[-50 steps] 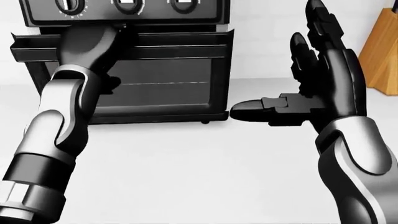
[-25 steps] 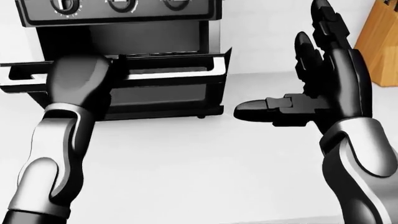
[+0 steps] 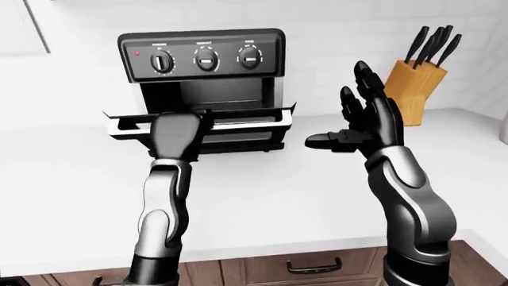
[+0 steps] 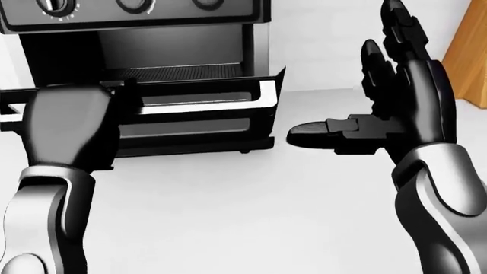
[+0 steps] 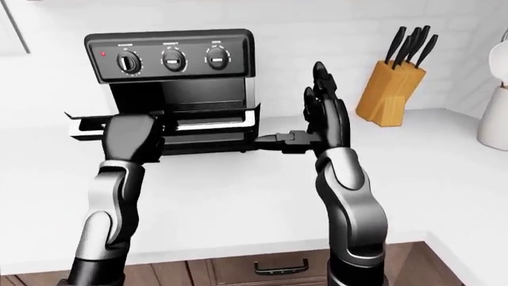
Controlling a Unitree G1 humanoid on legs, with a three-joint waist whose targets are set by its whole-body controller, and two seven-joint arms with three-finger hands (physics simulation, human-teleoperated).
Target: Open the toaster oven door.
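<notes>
Well right of the oven [image 3: 203, 89], a knife block [image 3: 414, 90] stood at the worktop's [image 3: 262, 190] upper right. Mid-frame, the door [image 3: 230, 122] hung partly open. Left hand [image 3: 176, 134] covered its handle, grip hidden; right hand [image 3: 367, 122] was raised, fingers spread, empty.

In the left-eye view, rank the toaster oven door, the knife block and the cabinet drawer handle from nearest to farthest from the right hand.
From the right hand:
1. Toaster oven door, just to its left, pulled down and open.
2. Knife block, up and to its right by the wall.
3. Drawer handle, far below, under the counter edge.
</notes>
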